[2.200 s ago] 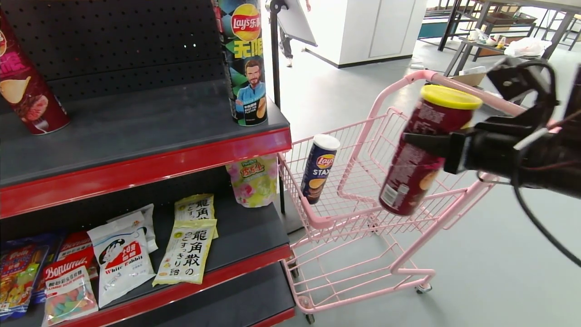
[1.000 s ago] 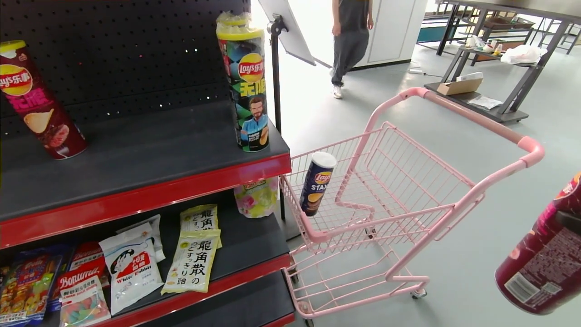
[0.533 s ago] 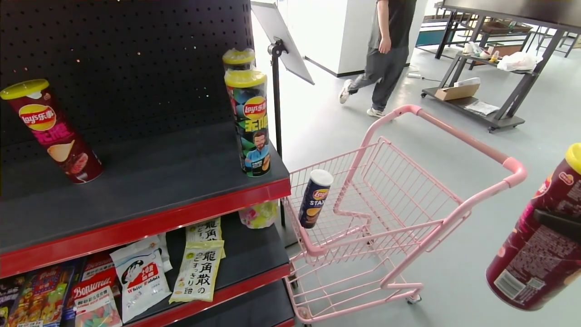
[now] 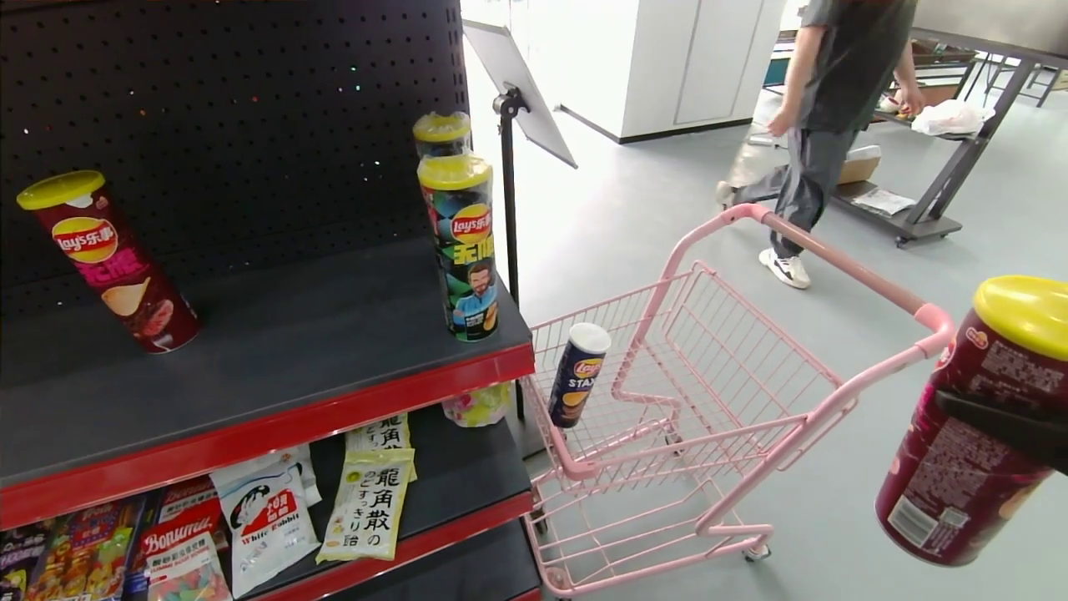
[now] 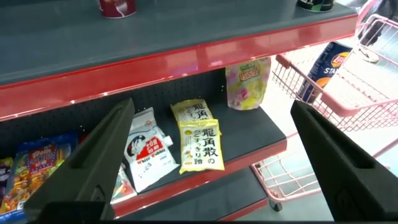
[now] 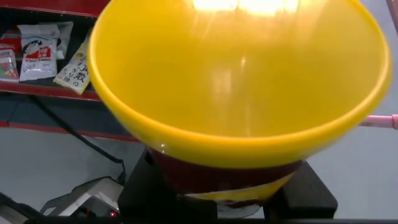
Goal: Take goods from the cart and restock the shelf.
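A dark shelf [image 4: 275,421] with red front edges and a pegboard back is seen on the robot's left. A pink wire cart [image 4: 834,263] is parked just beside the shelf's right end, with its handle on the side away from the shelf. A dark red can [image 4: 943,492] with a yellow lid is held in the air at the robot's right, on the near side of the cart's handle and well apart from the shelf. It is tilted, lid uppermost, and is pinched about the middle by the right gripper [image 4: 993,426], one dark finger of which is seen lying across its side. On the upper board a matching can [image 4: 108,263] is stood toward the left, leaning a little. A green can [image 4: 465,250] is stood upright at the right front corner, with a further can [image 4: 442,133] placed directly behind it. A thin sign stand [image 4: 511,167] is set between the shelf's end and the cart. Inside the cart's basket a blue can [image 4: 577,376] with a white lid is propped against the wall nearest the shelf. On the lower board a white bag [image 4: 265,517], two yellow bags [image 4: 367,501] and other packets are laid flat, and a pale green bag [image 4: 477,402] is stood at the right end. The left gripper [image 5: 211,109] is held low before that lower board, its two dark fingers spread wide with nothing between them.
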Available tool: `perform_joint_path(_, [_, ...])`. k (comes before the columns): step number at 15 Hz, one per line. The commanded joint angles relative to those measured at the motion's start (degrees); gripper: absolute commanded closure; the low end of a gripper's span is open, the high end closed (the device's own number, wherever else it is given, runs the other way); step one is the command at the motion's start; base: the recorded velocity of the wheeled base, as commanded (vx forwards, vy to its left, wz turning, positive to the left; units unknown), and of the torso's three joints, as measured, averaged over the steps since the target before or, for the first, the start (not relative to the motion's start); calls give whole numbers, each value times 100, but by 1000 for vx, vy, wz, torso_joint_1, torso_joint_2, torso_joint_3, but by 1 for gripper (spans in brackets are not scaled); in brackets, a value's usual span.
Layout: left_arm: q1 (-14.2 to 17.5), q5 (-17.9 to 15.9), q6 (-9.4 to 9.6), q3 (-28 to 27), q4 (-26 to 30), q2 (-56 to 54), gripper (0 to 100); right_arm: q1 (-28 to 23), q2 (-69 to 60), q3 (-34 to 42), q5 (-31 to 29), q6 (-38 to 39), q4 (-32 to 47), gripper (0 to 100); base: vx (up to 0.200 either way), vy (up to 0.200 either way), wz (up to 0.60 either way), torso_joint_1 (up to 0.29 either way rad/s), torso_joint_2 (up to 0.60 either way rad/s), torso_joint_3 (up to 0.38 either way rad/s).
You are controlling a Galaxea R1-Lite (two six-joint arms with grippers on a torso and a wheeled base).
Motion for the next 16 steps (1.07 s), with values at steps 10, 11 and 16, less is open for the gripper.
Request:
perform_joint_path(10, [-1, 1, 8, 1, -1, 5, 0, -16, -37, 53, -1, -27, -5, 100, 0, 0, 480, 5, -1, 0])
perform_joint_path(11, [-1, 1, 17, 1, -1, 5, 0, -34, -55, 79, -9, -19, -5, 100, 0, 0, 0, 0, 0, 0])
perform_joint_path(16, [-1, 1, 8, 1, -1, 5, 0, 37, -301, 668, 8, -27, -594, 100, -160, 0, 0, 3, -1, 0])
